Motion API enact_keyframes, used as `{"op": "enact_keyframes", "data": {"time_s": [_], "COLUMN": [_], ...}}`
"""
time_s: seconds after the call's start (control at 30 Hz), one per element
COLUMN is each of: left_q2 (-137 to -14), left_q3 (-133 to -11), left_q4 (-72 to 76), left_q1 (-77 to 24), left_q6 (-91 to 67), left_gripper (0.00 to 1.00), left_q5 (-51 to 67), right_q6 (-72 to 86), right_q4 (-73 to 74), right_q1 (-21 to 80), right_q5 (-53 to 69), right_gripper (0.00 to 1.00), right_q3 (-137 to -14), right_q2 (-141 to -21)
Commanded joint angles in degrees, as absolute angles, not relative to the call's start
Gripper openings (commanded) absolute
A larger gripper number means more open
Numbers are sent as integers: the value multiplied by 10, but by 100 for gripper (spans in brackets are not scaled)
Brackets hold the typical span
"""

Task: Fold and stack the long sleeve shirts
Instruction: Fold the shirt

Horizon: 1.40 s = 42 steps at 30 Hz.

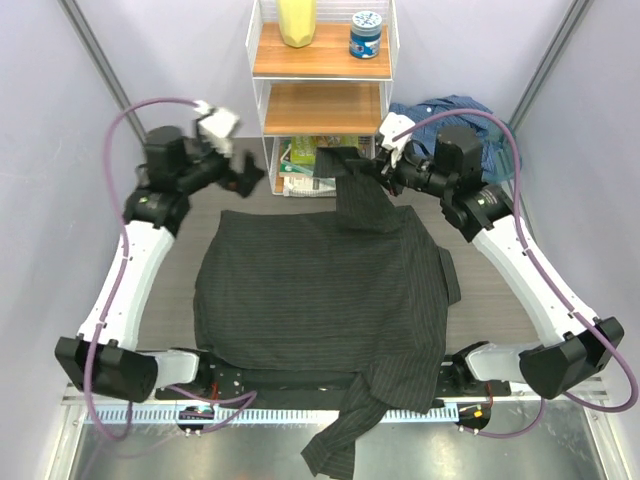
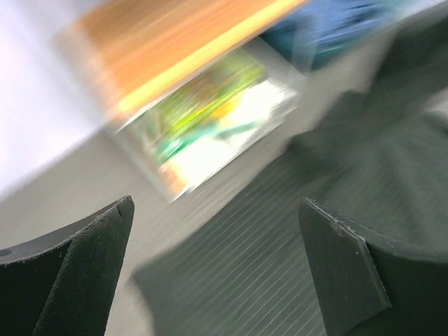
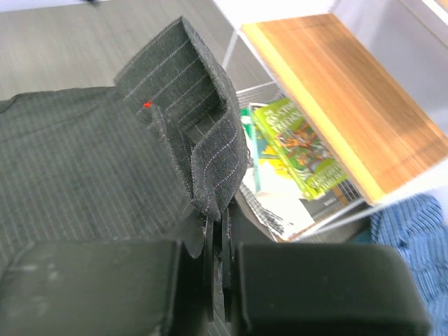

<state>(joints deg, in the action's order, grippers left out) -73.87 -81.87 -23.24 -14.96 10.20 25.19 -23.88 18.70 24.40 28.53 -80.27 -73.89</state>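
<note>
A dark charcoal pinstriped shirt lies spread over the table, with one sleeve hanging off the near edge. My right gripper is shut on a fold of this shirt's cloth and holds it lifted at the far right corner. My left gripper stands open and empty above the shirt's far left corner; that view is blurred. The blue shirt lies crumpled at the back right, behind the right arm.
A white wire shelf unit with wooden boards stands at the back centre. It carries a yellow object and a blue-lidded jar on top, with magazines at its foot.
</note>
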Motion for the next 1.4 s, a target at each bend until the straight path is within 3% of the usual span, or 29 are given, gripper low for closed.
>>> {"op": "enact_keyframes", "data": {"time_s": [0.0, 0.2, 0.27, 0.33, 0.5, 0.8, 0.97, 1.37], "left_q2": [-738, -959, -1057, -1112, -1216, -1296, -1300, -1322], "left_q3": [-750, -899, -996, -1046, -1137, -1175, -1136, -1107], "left_q4": [-199, -354, -449, -495, -511, -568, -565, -561], "left_q1": [40, 125, 130, 129, 115, 63, 47, 26], "left_q6": [108, 305, 346, 366, 396, 499, 531, 574], "left_gripper": [98, 93, 84, 81, 75, 65, 60, 56], "left_q5": [400, 419, 424, 414, 375, 305, 287, 235], "right_q6": [-207, -192, -192, -191, -191, -193, -195, -201], "right_q4": [170, 176, 179, 183, 189, 196, 203, 209], "right_q1": [229, 212, 205, 200, 191, 176, 176, 173], "right_q5": [258, 239, 236, 232, 229, 228, 228, 222], "right_gripper": [1, 1, 1, 1, 1, 1, 1, 1], "right_q3": [-841, -855, -863, -871, -897, -946, -956, -968], "right_q2": [-739, -746, -751, -754, -771, -788, -788, -787]}}
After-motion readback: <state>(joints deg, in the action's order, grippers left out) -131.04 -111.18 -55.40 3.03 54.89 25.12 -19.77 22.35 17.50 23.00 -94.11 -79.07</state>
